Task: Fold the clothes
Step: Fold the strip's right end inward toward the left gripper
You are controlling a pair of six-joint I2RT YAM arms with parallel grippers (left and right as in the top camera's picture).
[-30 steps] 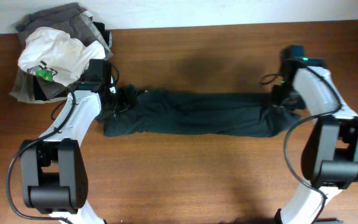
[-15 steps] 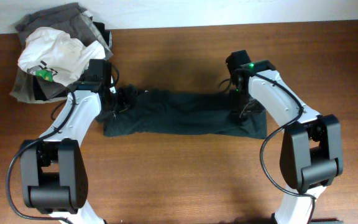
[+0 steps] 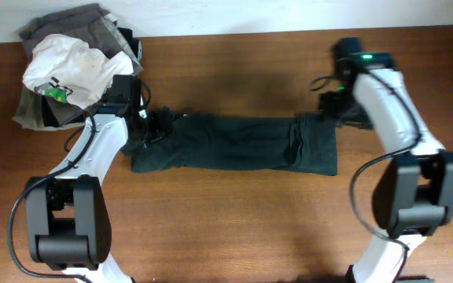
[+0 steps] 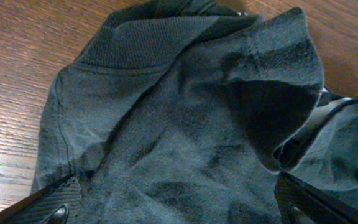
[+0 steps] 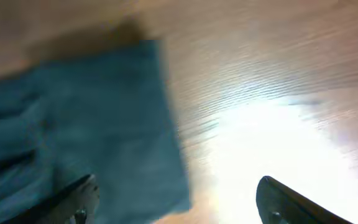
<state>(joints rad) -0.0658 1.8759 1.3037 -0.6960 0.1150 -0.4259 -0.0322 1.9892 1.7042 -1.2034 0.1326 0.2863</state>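
Dark T-shirt [image 3: 226, 141] on the wooden table [image 3: 234, 228], seen from overhead and from both wrists. Compared with a second earlier, the shirt's band is shorter: its right end, which then reached further toward the right edge of the table, has been turned back over the body and now lies as a flat doubled flap. The right gripper [image 3: 333, 110], which was shut on that end and had carried it leftward half a second ago, has let go and drawn back toward the far right of the table. It now stands just beyond the flap's far corner. In the right wrist view its fingers [image 5: 82, 193] are spread wide with nothing between them. The shirt's edge lies below and to one side, and bare, brightly lit wood lies under the rest of the gap. The left gripper [image 3: 152, 126] has not moved and sits over the bunched left end of the shirt. In the left wrist view its fingers [image 4: 55, 210] stand fully apart at the lower corners, with the ribbed collar and crumpled cloth filling the space between and ahead of them. The shirt lies as a long band across the middle of the table, parallel to the far edge. A white garment [image 3: 69, 67] rests on grey garments [image 3: 69, 23] at the far left corner.
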